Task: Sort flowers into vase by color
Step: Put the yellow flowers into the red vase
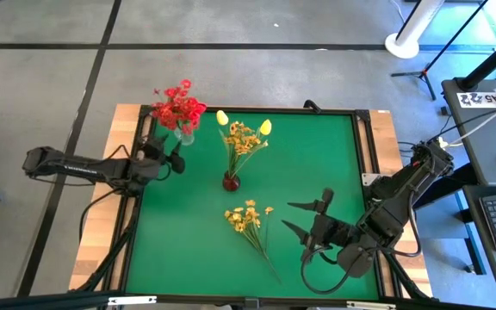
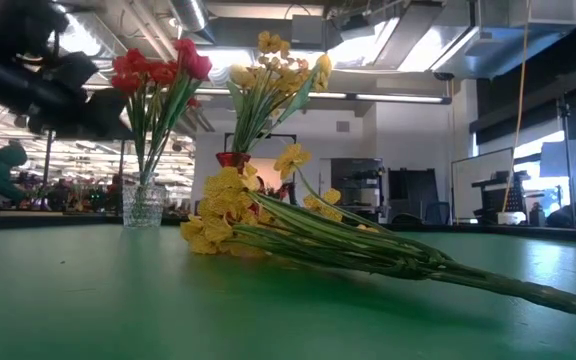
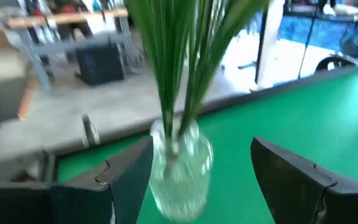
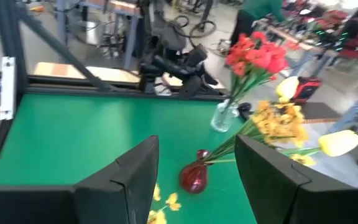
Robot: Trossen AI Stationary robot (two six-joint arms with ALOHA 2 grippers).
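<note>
Right hand (image 1: pixel 304 217), half open, hovers just beside the loose yellow spray (image 1: pixel 250 219)'s stems.

Colours are pretty simple here: the surface (image 1: pixel 188 232) is bright green with a black frame and pale wood strips down two edges. The red flowers (image 1: pixel 179 105) sit in a clear glass vase (image 2: pixel 143 205), their stems green. The dark red vase (image 1: pixel 231 182) holds yellow flowers (image 1: pixel 244 136), including two pale yellow tulip buds. A loose yellow spray (image 1: pixel 246 216) has green stems too. Both arms and each pincer look black.
</note>
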